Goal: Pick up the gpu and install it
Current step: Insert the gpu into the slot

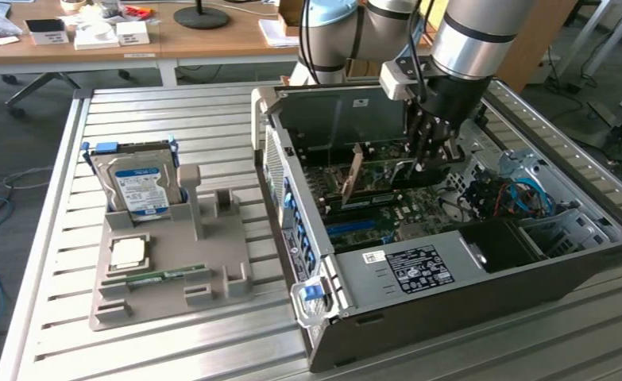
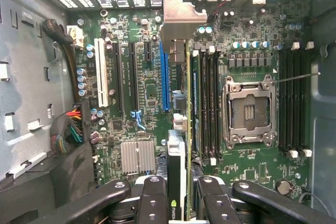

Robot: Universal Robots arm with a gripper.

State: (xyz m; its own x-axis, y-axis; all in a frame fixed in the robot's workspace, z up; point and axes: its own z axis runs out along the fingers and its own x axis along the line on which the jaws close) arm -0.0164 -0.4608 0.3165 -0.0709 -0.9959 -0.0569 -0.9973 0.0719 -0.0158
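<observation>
One silver robot arm [image 1: 469,40] reaches down into the open dark desktop computer case [image 1: 449,309], which lies on its side on the slatted aluminium counter [image 1: 46,317]. Its jaws are clenched on the gpu [image 2: 177,166], a thin flat expansion card with a dark face, which stands on edge between the black fingers [image 2: 153,199].

In the wrist view the card runs along the green motherboard [image 2: 149,85], just beside the long blue slot [image 2: 165,77] and next to a bank of black memory slots [image 2: 207,103]. Its silver metal bracket [image 2: 178,14] is at the vented end of the case. Whether its lower edge is seated in a slot I cannot tell.

On the exterior view's left, well apart from the case, a grey moulded holder [image 1: 173,262] carries three things: a silver hard drive with a blue-and-white label [image 1: 136,186] standing upright, a small square processor chip [image 1: 129,252] and a narrow green memory stick [image 1: 168,276].
</observation>
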